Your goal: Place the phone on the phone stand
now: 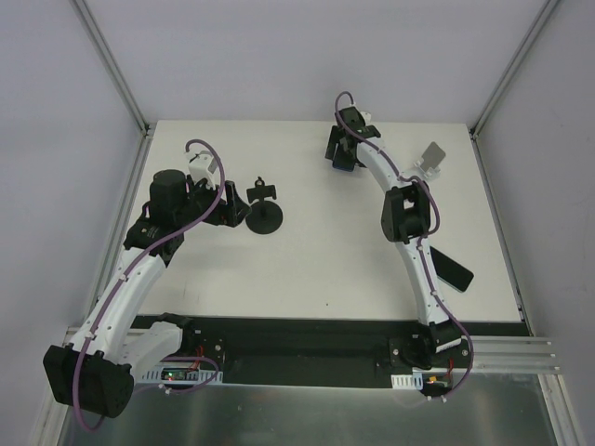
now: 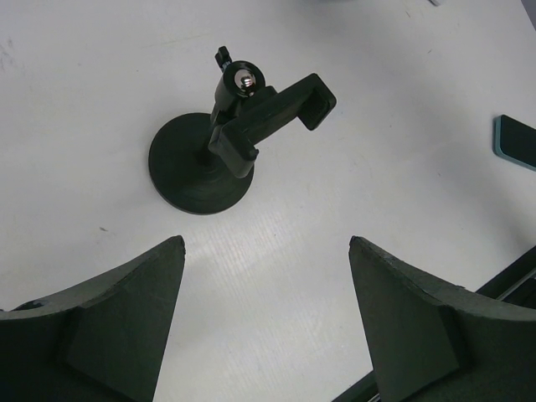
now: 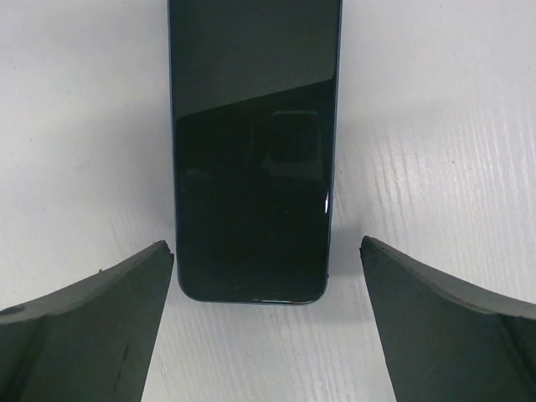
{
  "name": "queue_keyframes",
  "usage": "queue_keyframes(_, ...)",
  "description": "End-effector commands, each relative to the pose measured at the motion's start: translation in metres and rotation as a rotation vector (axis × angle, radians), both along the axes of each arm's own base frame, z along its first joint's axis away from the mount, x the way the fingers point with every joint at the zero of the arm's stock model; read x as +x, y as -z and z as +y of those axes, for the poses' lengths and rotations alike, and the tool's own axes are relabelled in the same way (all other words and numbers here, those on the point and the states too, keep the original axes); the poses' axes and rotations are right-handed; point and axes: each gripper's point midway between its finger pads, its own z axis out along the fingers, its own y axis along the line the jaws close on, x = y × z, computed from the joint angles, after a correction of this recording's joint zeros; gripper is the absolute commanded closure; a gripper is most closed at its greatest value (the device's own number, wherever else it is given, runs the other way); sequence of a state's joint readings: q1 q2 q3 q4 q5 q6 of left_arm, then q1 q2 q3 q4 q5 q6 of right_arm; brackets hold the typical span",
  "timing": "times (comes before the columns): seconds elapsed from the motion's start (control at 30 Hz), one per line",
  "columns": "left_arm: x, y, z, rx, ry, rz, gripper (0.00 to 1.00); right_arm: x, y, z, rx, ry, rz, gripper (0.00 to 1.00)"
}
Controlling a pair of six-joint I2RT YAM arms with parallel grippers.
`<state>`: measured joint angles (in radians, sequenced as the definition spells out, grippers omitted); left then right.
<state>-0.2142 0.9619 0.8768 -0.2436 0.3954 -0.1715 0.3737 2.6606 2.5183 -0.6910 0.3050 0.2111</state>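
Right wrist view had the phone [image 3: 254, 151] flat on the white table [image 3: 435, 126], running down from the top centre of the frame. Its near end sat between the spread fingers of the right gripper [image 3: 266, 247], untouched. Over on the left wrist view, the left gripper [image 2: 264, 247] gaped wide too, holding nothing, and the phone stand [image 2: 226, 142] stood upright at upper centre.

High top view and close, downward left-wrist view share the phone stand [image 1: 266, 218] [image 2: 188, 172].
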Motion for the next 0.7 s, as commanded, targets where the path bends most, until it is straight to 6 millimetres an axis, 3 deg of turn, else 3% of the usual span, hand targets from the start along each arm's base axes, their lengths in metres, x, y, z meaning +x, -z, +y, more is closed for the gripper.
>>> queue_keyframes(0.0, 0.003, -0.011, -0.005, -0.034, 0.021, -0.029, 0.22, 0.005, -0.016, 0.001, 0.06, 0.01, -0.012, 0.04)
queue_keyframes(0.47, 0.003, -0.014, -0.006, -0.063, 0.026, -0.018, 0.22, -0.001, -0.003, 0.012, 0.124, -0.006, 0.04, 0.02)
queue_keyframes(0.67, 0.003, -0.012, -0.007, -0.073, 0.031, -0.008, 0.22, 0.001, 0.001, 0.007, 0.157, 0.027, 0.05, 0.18)
